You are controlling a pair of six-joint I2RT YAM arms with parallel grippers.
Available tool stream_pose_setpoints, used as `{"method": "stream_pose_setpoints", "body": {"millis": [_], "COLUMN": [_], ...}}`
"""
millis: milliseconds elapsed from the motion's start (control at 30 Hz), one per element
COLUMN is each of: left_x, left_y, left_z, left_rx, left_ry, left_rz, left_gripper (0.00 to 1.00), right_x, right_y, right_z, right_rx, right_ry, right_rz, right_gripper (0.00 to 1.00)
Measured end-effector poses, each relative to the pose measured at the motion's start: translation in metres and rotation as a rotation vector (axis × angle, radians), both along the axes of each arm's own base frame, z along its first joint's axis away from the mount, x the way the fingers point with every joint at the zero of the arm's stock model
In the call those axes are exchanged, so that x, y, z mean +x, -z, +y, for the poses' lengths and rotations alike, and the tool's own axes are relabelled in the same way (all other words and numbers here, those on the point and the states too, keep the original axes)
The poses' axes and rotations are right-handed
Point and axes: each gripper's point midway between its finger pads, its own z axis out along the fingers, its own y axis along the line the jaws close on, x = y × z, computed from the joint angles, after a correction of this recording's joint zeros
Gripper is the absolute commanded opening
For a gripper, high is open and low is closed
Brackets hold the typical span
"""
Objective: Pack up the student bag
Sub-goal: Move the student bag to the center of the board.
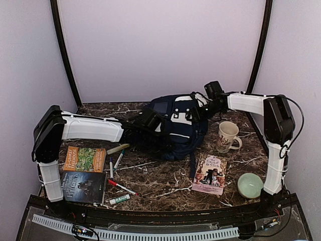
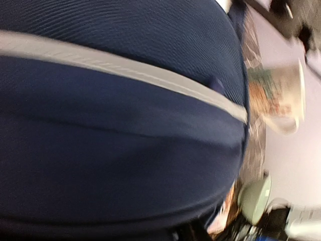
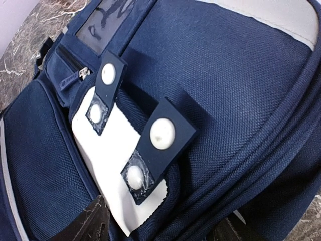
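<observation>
The student bag (image 1: 175, 128), a navy backpack with grey stripes and a white front patch, lies at the back middle of the table. My left gripper (image 1: 150, 122) presses against the bag's left side. In the left wrist view, blurred navy fabric of the bag (image 2: 125, 150) fills most of the frame and hides the jaws. My right gripper (image 1: 203, 109) is at the bag's upper right. In the right wrist view its dark fingers (image 3: 85, 226) stand wide apart, straddling a fold of the bag (image 3: 225, 75) beside the white patch and two snap tabs.
A cream mug (image 1: 228, 136) stands right of the bag, a green bowl (image 1: 250, 185) at the front right, and a picture book (image 1: 209, 174) between them. On the left lie an orange-green book (image 1: 84, 158), a dark book (image 1: 83, 187) and several markers (image 1: 120, 187).
</observation>
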Motion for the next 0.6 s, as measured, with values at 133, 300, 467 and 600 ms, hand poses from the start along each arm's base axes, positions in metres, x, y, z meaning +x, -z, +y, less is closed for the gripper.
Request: {"method": "stream_pose_setpoints", "body": {"millis": [133, 300, 467, 600], "left_x": [-0.05, -0.103, -0.11, -0.087], "left_y": [-0.011, -0.061, -0.098, -0.088], "left_z": [-0.014, -0.003, 0.031, 0.054], "left_rx": [0.007, -0.009, 0.034, 0.093], "left_ry": [0.238, 0.485, 0.562, 0.513], "left_rz": [0.011, -0.07, -0.189, -0.198], "left_gripper": [0.53, 0.58, 0.58, 0.61], "right_x": [-0.011, -0.041, -0.065, -0.069], "right_y": [-0.016, -0.038, -0.058, -0.074], "right_z": [0.001, 0.012, 0.014, 0.008], "right_rx": [0.012, 0.051, 0.047, 0.009], "right_ry": [-0.047, -0.148, -0.227, -0.237], "right_rz": [-0.021, -0.037, -0.073, -0.131], "right_gripper": [0.65, 0.67, 0.71, 0.71]}}
